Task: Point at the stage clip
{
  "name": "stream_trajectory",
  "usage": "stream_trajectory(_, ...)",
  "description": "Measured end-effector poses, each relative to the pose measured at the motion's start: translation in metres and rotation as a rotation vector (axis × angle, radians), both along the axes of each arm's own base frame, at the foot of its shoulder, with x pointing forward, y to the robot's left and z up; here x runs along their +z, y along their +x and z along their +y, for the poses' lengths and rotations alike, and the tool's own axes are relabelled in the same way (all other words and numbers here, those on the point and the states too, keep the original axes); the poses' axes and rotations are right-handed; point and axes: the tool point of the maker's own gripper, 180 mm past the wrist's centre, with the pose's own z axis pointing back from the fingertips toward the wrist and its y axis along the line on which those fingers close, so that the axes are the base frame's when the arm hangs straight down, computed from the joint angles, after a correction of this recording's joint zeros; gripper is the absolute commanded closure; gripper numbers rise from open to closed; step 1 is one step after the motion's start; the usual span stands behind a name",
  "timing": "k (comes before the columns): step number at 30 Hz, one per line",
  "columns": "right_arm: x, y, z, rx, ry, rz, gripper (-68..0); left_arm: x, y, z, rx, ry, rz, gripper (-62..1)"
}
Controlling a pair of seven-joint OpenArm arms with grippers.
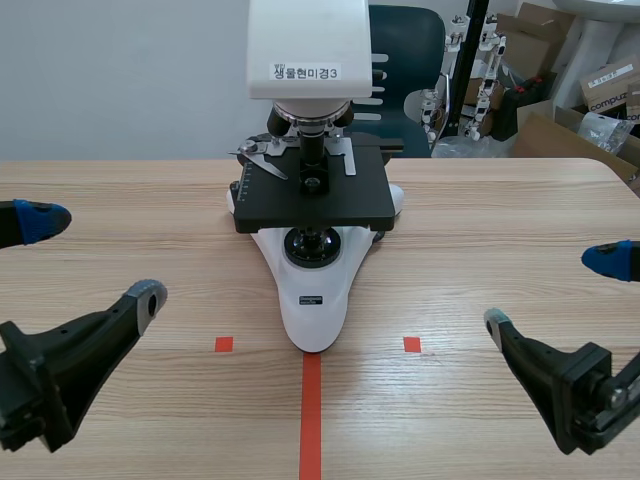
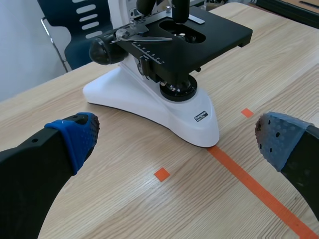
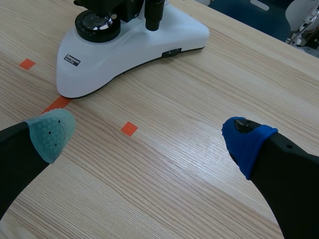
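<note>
A white microscope stands at the middle of the table, its black stage facing me. The stage clip is a thin silver arm on the stage's left rear part; in the left wrist view the stage clip lies well ahead of the gripper. My left gripper is open, high at the near left, far from the clip. My right gripper is open at the near right. In the right wrist view only the microscope's lower part shows, ahead of the open right gripper.
A dark blue chair stands behind the table. Cardboard boxes and clutter sit at the back right. The microscope's white head overhangs the stage. Bare wood lies between both grippers and the microscope.
</note>
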Motion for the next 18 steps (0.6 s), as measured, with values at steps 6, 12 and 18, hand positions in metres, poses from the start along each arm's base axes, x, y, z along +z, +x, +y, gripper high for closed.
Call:
stream_trajectory(6,0.0,0.0,0.0,0.0,0.0,0.0,-67.9,0.008,-0.002,-0.008,-0.109,0.076,-0.024,-46.9)
stream_trajectory(12,0.0,0.0,0.0,0.0,0.0,0.0,-67.9,0.012,-0.006,-0.014,-0.227,0.158,-0.045,-20.0)
stream_trajectory(18,0.001,0.0,0.0,0.0,0.002,-0.003,-67.9,0.019,-0.006,-0.018,-0.331,0.225,-0.084,-2.6)
